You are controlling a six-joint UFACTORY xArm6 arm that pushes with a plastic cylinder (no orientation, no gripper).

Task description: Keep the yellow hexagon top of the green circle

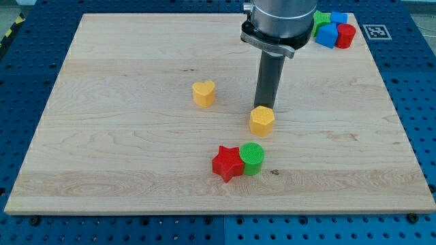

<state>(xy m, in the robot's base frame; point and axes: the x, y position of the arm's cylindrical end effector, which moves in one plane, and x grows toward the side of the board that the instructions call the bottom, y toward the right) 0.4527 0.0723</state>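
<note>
The yellow hexagon [261, 120] lies near the board's middle. The green circle [252, 158] lies just below it toward the view's bottom, a small gap apart, and touches a red star [227, 163] on its left. My tip [263, 107] rests right behind the hexagon's top edge, seemingly touching it; the hexagon hides the very end.
A yellow heart [204, 93] lies to the upper left of the hexagon. A cluster of blocks at the board's top right corner includes a green block [321, 19], a blue block [328, 35] and a red block [345, 35]. The wooden board [102, 136] rests on a blue table.
</note>
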